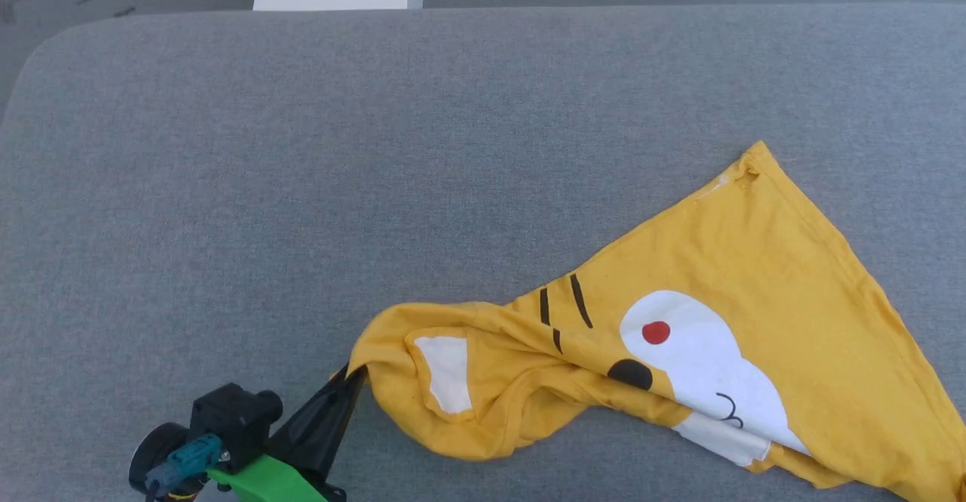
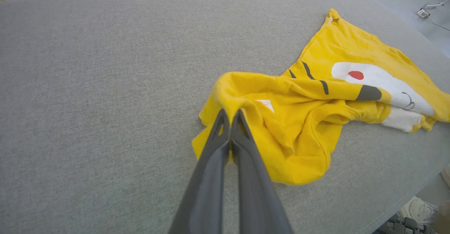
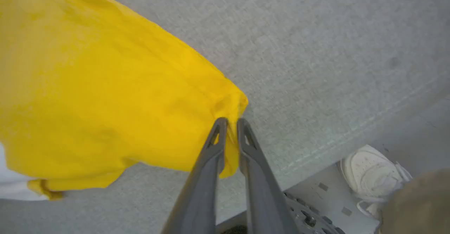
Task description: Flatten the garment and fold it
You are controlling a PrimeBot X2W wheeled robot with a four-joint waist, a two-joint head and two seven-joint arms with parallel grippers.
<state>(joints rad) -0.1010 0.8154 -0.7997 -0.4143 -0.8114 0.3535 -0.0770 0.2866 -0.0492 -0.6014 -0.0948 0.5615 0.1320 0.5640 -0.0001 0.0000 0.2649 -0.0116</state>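
Grey fabric is covering the table [image 1: 302,147], and the yellow shirt [image 1: 717,260] is lying on it, crumpled at one end and spreading flat at the other. The left gripper [image 1: 355,377] is clenching a bunched fold of the shirt right at its fingertips, with the two fingers pressing together on the cloth. Beyond those jaws and off to their right, the shirt is fanning out, showing three dark stripes, a white patch with a red dot, and a black spot. Just under the jaws the cloth is sagging in loose folds onto the table.

The right gripper [image 3: 232,123] is sitting at a corner of the shirt near the table edge. Its fingers are standing slightly apart with yellow cloth lying in the gap between them; I cannot tell whether they are pinching it or letting it go. Left of these jaws the shirt is stretching away broad and smooth. Below and to their right, past the table edge, a white shoe [image 3: 372,174] is resting on the floor.
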